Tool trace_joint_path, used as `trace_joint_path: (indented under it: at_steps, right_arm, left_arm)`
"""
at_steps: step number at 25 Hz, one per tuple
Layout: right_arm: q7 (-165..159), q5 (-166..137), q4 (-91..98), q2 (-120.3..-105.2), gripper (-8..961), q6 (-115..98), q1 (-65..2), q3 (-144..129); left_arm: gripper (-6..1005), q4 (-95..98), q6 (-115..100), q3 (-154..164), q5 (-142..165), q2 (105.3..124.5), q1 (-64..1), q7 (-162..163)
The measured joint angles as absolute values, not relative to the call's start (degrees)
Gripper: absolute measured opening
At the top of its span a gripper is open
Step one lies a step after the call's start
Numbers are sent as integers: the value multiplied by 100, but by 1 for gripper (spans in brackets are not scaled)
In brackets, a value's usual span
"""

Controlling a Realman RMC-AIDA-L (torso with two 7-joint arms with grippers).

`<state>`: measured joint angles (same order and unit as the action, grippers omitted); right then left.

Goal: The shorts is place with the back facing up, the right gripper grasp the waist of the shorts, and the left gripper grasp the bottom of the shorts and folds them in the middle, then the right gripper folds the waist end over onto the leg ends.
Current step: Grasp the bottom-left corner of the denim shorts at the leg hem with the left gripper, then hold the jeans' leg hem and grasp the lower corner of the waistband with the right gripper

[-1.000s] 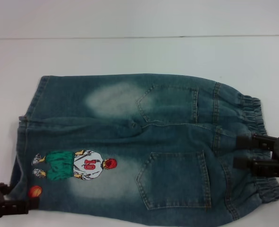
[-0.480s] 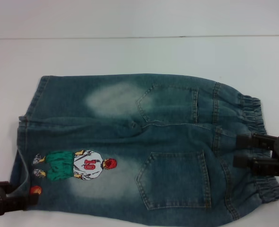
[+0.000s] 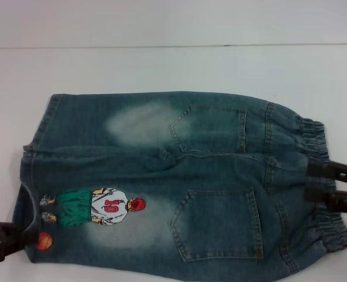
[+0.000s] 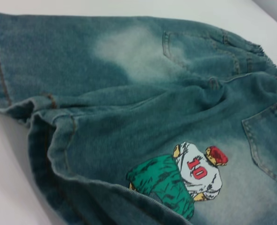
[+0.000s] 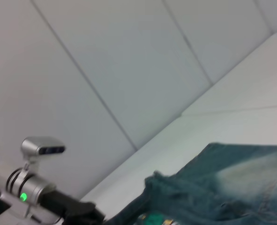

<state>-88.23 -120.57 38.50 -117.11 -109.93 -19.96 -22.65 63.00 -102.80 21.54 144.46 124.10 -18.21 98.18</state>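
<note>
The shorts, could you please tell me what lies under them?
The shorts lie spread on the white table, which shows all round them. Whatever else might be beneath is covered by the denim.

White table (image 3: 161, 64), pale panelled wall (image 5: 105, 61) behind, even diffuse light

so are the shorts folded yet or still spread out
Spread out, back up: the shorts show both back pockets side by side, waist and leg ends at opposite sides, only the near hem corner lifting.
</note>
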Motion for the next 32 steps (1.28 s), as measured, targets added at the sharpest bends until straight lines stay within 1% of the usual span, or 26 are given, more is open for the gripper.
trace_joint_path:
  at_steps: [3,7,10,14,16,19,32]
  right_arm:
    - [-8826,-12058,3850,-11707,926,-11002,-1878,-2007]
    - [-8576,-12044,3813,-11707,926,-11036,-1511,-1594]
    - [-8288,-12051,3613,-11674,926,-10997,-1191,-1327]
    - [-8254,-12090,3382,-11580,927,-10805,-884,-1111]
    - [-8248,-12094,3337,-11586,926,-10691,-765,-1005]
    - [-8288,-12107,3302,-11650,923,-10487,-646,-914]
    - [-9091,-12641,3173,-11563,910,-9938,-861,-963]
  left_arm:
    - [198,6302,-10302,2170,14351,12410,-1810,9818]
    - [21,6298,-10344,2176,14194,12411,-1809,9803]
    - [22,6285,-10373,2179,14103,12410,-1821,9785]
    - [22,6248,-10371,2188,14052,12410,-1869,9769]
    - [23,6232,-10360,2195,14049,12410,-1886,9762]
    - [23,6208,-10354,2205,14049,12410,-1918,9758]
    - [21,6097,-10325,2206,14050,12409,-1948,9756]
